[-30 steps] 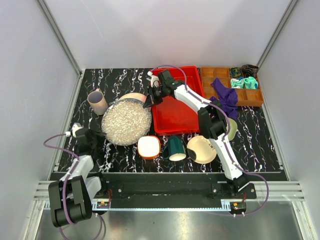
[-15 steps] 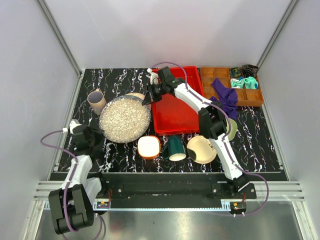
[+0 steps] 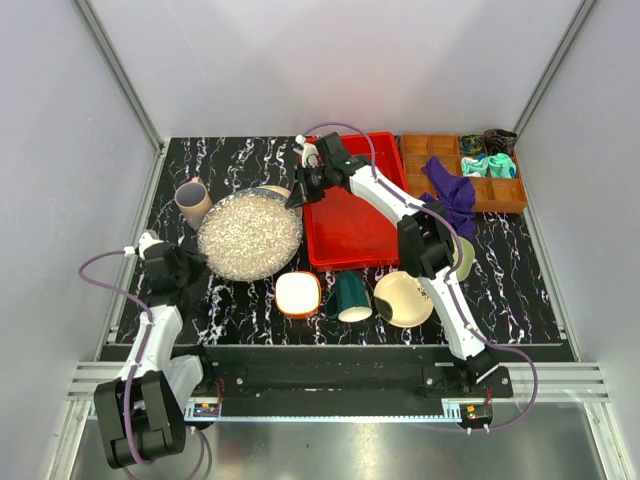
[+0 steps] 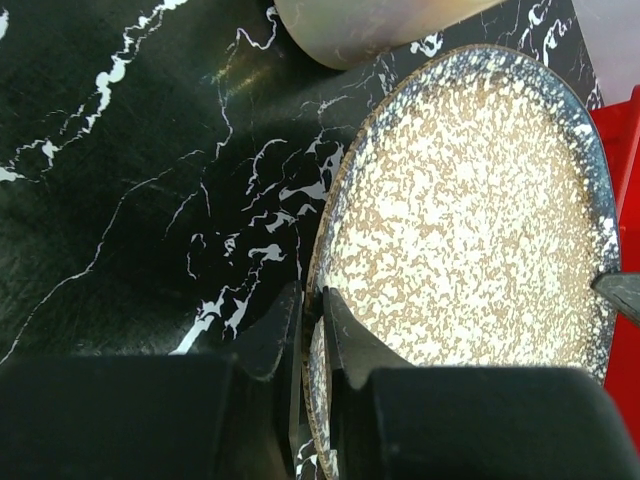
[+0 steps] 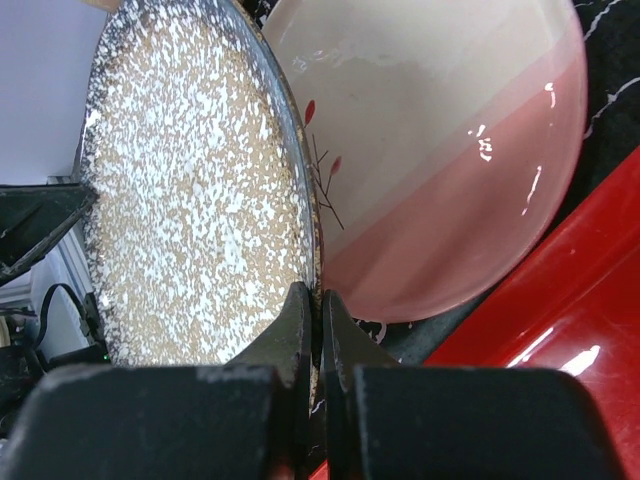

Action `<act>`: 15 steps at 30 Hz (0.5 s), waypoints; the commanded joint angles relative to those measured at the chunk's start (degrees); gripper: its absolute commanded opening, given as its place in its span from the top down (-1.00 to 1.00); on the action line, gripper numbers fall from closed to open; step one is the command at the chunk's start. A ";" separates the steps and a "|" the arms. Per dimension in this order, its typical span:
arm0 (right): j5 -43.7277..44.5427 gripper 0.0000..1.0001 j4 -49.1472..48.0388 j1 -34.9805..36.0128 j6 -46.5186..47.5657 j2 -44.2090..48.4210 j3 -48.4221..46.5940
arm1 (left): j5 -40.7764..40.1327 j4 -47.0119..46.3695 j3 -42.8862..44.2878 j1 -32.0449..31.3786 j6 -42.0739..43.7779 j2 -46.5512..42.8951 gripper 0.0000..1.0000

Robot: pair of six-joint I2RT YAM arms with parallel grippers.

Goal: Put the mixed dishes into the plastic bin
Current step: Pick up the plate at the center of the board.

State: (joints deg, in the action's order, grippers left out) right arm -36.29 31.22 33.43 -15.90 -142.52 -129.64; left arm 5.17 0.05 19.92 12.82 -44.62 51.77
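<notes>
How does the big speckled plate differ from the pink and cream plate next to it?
The speckled plate is flecked brown and white with a dark rim; the pink-cream plate is glossy, banded cream and pink. The speckled plate is pinched at its rim by the left gripper and the right gripper; the pink-cream plate is touched by neither. Both are round and outside the red bin.

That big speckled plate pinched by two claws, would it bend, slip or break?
It looks stiff: the speckled plate spans flat between the left claw and right claw pinching opposite rims. Such thin edge grips may slip. Probably ceramic, so bumping the pink-cream plate beside it could chip it.
</notes>
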 commanded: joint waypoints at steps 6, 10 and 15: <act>-2.91 1.00 -3.10 1.90 0.08 8.39 -2.02 | 4.24 -9.81 7.94 -4.55 -0.64 0.09 1.00; -2.03 1.00 -3.10 1.64 0.52 9.80 -1.05 | 3.80 -9.90 9.17 -5.52 -0.29 0.96 1.00; -1.06 1.00 -3.18 0.76 0.96 11.91 1.23 | 3.09 -10.60 10.84 -7.45 0.06 3.34 1.00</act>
State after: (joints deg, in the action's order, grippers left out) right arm -33.32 31.35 32.56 -15.33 -138.52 -128.92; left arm 3.09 1.08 24.27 8.47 -43.51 54.37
